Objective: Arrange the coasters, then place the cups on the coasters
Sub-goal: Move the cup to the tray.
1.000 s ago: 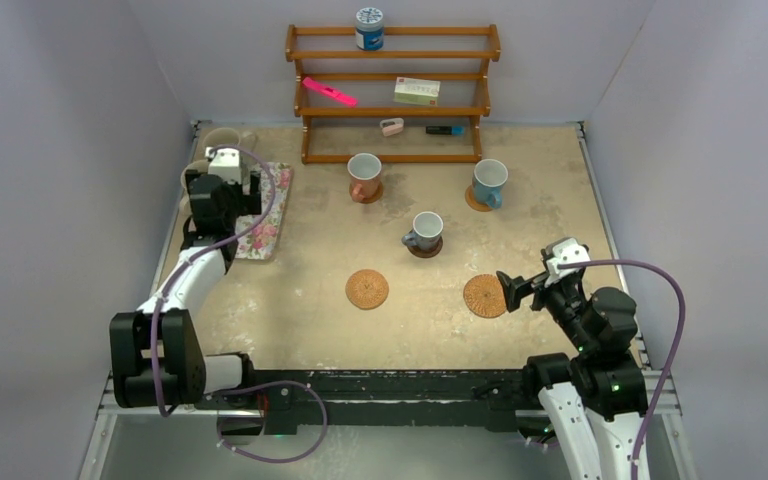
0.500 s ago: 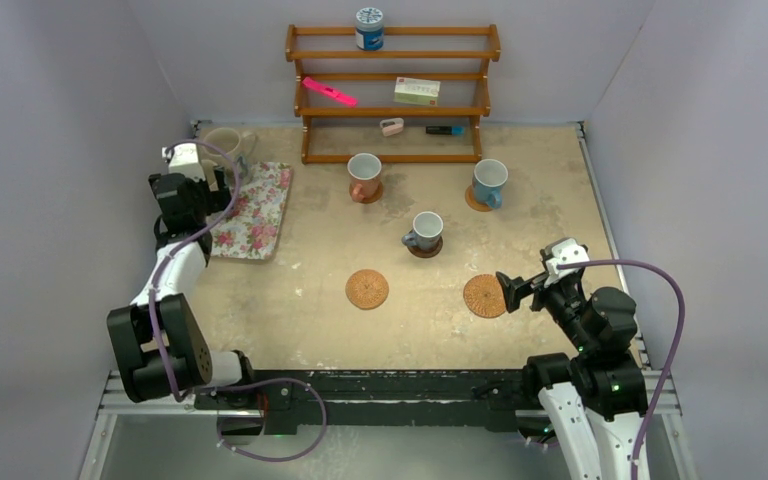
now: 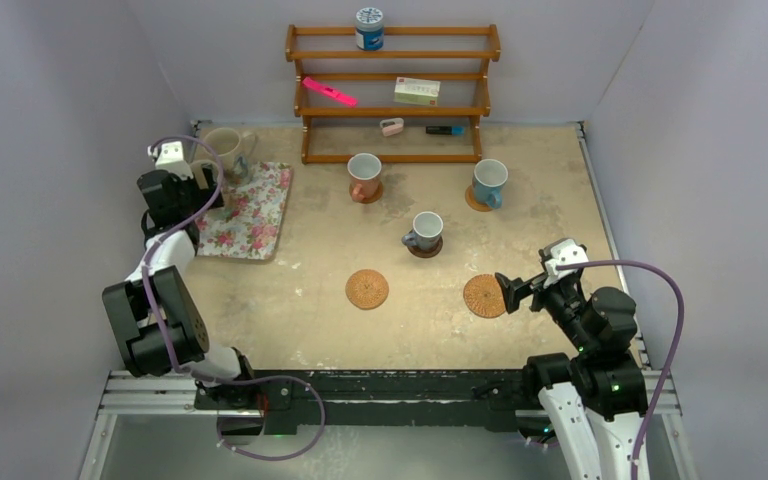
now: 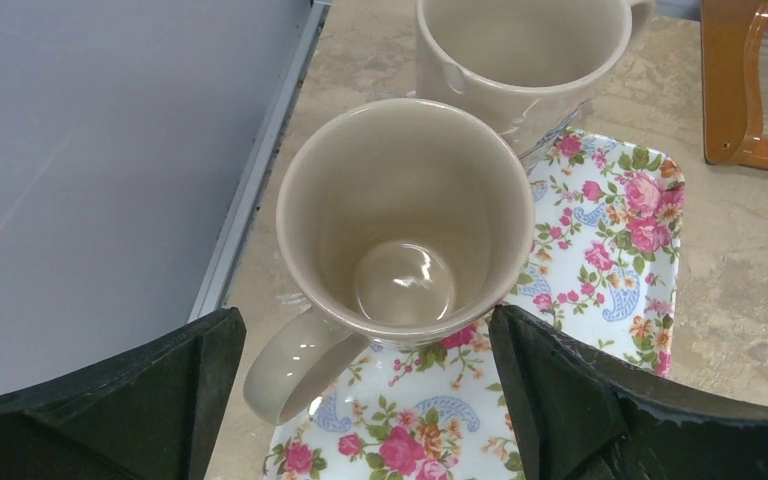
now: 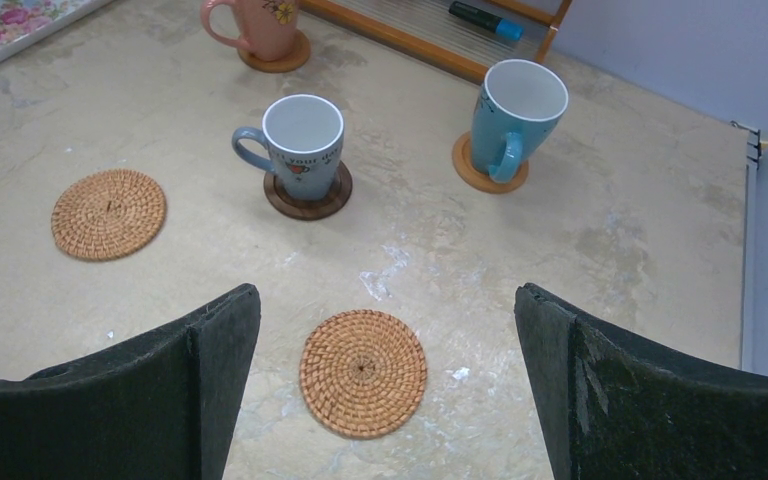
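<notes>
Two bare woven coasters (image 3: 367, 289) (image 3: 484, 296) lie near the front. Three more coasters carry cups: a pinkish-brown cup (image 3: 364, 175), a blue cup (image 3: 490, 181) and a small grey-blue cup (image 3: 426, 230) on the dark brown coaster (image 5: 307, 200). Two cream cups stand at the far left; the nearer one (image 4: 405, 220) sits on the floral mat's (image 4: 610, 250) edge, the other (image 3: 223, 148) behind it. My left gripper (image 3: 172, 185) (image 4: 365, 330) hovers open over the nearer cream cup, a finger on each side. My right gripper (image 3: 512, 288) (image 5: 388, 300) is open above a bare coaster (image 5: 363, 372).
A wooden shelf (image 3: 392, 100) at the back holds a blue-and-white canister (image 3: 369, 28), a pink item (image 3: 330, 92) and a small box (image 3: 417, 91). The left wall and table rail (image 4: 260, 180) run close beside my left gripper.
My left arm has swung left and back, off the floral mat to above the nearer cream cup, uncovering the mat. The right arm has stayed put.
</notes>
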You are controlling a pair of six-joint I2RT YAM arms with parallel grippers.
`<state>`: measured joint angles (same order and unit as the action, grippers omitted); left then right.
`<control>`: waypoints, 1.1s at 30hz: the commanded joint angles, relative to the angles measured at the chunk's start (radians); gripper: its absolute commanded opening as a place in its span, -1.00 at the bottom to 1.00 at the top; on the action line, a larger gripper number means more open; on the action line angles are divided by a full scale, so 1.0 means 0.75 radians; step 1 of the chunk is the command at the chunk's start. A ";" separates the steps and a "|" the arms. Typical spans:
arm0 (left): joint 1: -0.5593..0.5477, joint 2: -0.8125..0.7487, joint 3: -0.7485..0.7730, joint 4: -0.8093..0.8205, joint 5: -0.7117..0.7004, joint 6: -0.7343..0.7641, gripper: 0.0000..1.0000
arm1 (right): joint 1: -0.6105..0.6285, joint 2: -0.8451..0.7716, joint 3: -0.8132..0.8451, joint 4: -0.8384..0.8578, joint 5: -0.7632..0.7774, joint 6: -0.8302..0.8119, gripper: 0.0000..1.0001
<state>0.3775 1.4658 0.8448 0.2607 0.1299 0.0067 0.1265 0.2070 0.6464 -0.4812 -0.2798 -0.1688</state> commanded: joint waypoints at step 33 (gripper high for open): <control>0.074 -0.162 0.009 -0.074 0.249 0.050 0.68 | 0.007 -0.001 -0.001 0.010 -0.022 -0.017 0.98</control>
<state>0.4252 1.3991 0.8207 0.1570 0.1883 0.0242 0.1265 0.2070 0.6464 -0.4812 -0.2802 -0.1726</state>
